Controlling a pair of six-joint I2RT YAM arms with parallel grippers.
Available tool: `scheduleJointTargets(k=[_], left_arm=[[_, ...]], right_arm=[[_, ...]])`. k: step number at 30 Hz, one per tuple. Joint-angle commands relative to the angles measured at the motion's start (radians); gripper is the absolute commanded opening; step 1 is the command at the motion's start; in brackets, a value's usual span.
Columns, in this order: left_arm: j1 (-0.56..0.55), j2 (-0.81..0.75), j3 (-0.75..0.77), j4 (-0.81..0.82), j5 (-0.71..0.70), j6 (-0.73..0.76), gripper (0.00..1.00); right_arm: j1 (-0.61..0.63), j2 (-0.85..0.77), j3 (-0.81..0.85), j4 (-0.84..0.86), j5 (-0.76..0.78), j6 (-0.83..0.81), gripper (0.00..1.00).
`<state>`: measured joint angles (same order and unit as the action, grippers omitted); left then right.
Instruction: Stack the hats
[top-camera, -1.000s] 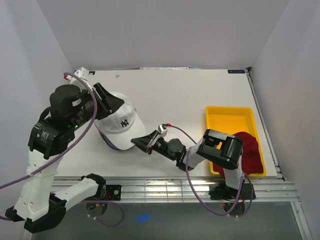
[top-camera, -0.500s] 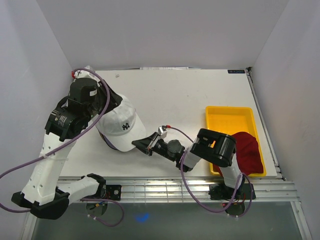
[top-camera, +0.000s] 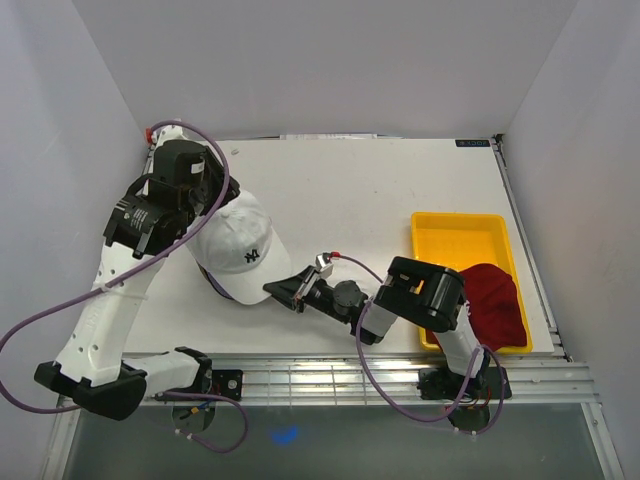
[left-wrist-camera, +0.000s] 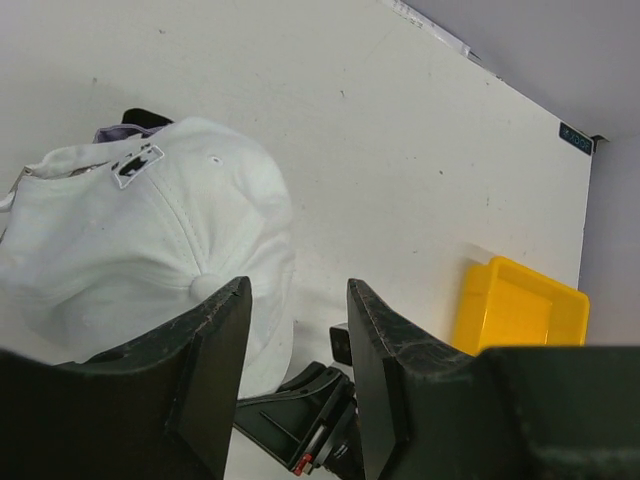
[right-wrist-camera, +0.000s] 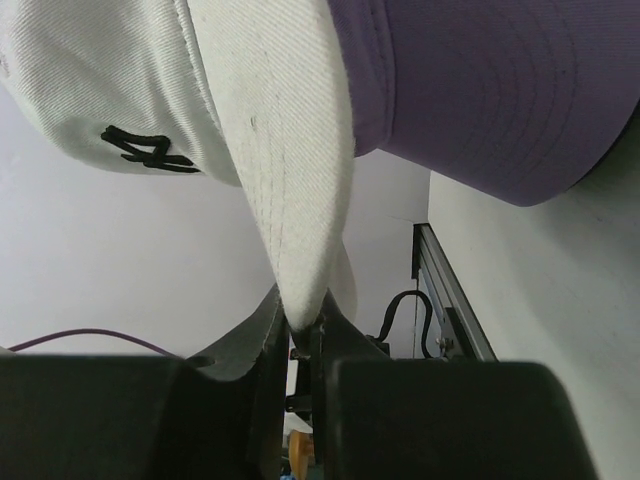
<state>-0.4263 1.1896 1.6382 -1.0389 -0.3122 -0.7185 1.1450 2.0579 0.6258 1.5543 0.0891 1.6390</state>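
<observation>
The right gripper (right-wrist-camera: 302, 335) is clamped on the tip of the white cap (top-camera: 240, 240)'s brim, left of centre in the overhead view, just where it was a second ago; in its wrist view the brim's lavender underside shows; the white cap sits on the table (top-camera: 380, 190) at left centre, its logo slightly lower in the frame than before; a dark sliver shows under its far edge in the left wrist view, though too little shows to tell what it is; the left gripper (left-wrist-camera: 297, 300) hangs with jaws apart and empty above the crown; its arm has swung from the left edge toward the upper left since the earlier frame; the right elbow has drifted left; the dark red cap (top-camera: 498, 305) lies in the near end of the yellow tray (top-camera: 455, 218) at lower right.
</observation>
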Motion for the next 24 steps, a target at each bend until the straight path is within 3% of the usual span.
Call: scheduleJointTargets(k=[1,24], left_arm=[[0.023,-0.007,0.006,0.017,-0.036,0.028,0.54],[0.207,0.021,-0.182,0.118,-0.036,0.076,0.50]], right_arm=[[-0.004,0.080,-0.008,-0.103,-0.023,0.001,0.08],[-0.004,0.194,0.041,-0.112,-0.054,0.084,0.08]])
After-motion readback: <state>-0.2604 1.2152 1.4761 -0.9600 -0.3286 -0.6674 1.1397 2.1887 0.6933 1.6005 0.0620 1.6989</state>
